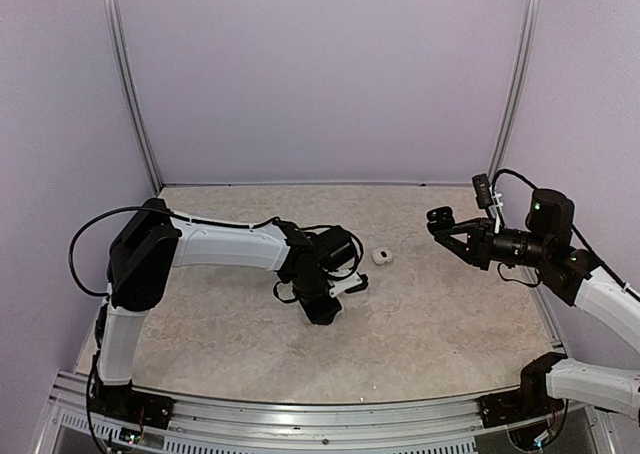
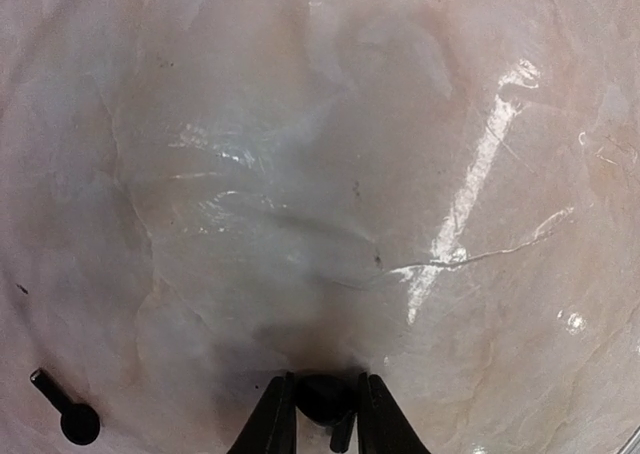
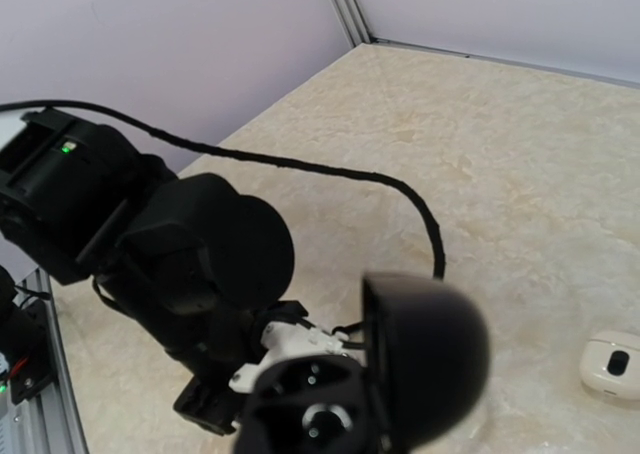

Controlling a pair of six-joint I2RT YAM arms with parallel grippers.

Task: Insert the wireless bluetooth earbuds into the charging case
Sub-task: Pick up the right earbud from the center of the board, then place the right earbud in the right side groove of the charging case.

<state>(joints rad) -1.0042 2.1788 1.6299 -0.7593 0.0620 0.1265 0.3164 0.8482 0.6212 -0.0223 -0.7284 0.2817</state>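
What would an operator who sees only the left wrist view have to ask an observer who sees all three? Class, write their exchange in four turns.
Operator: A black earbud sits at the left gripper. Where is its case?
Observer: The black case is off the table, held up in the right gripper.
Operator: Is any other case around?
Observer: A white case lies on the table, beyond the left gripper and to its right in the top view.
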